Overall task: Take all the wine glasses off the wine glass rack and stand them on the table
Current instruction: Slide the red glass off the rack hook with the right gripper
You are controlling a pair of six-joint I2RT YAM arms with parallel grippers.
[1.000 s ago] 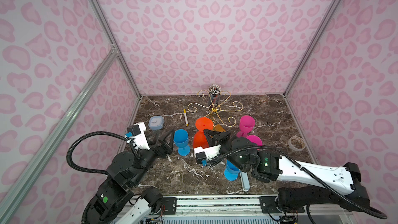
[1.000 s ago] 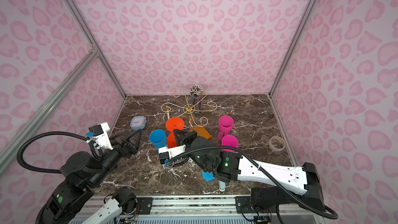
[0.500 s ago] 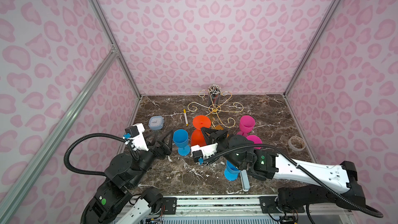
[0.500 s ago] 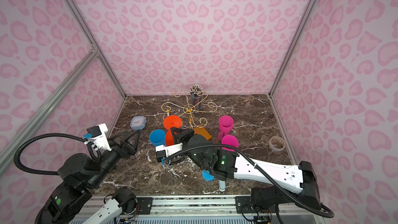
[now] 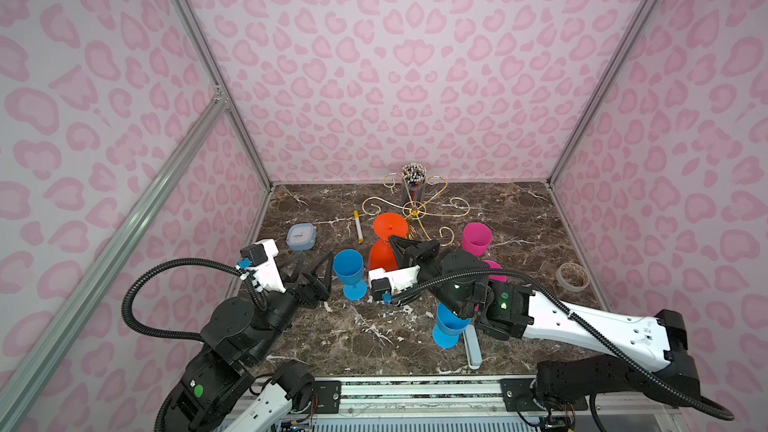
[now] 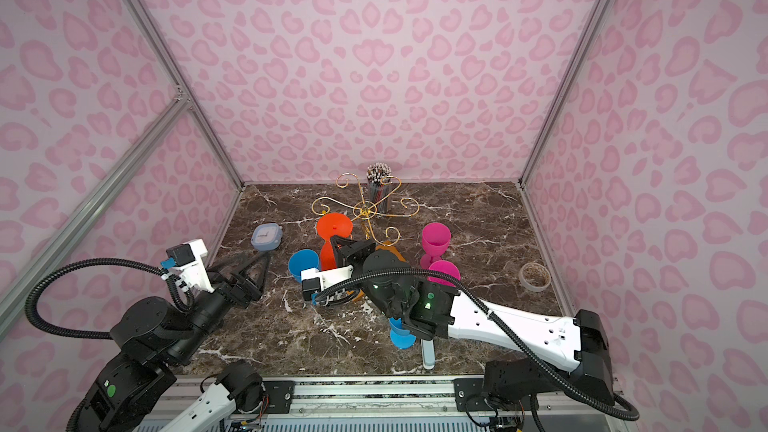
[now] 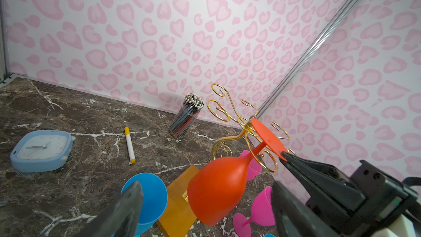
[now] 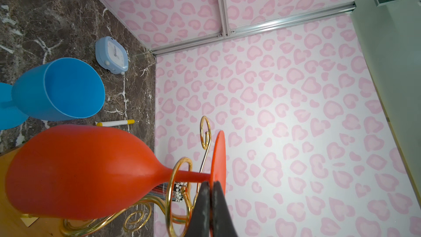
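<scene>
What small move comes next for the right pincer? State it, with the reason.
Probably draw the wine glass sideways, out along the scroll arm, without lifting. The right pincer is shut on the edge of its foot, and the stem sits inside a gold loop of the wine glass rack, bowl hanging down.

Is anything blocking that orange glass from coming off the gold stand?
Yes: a curl of the gold stand rings the orange glass at its stem, between bowl and foot; it probably must slide out sideways. The right gripper is shut on the foot.
</scene>
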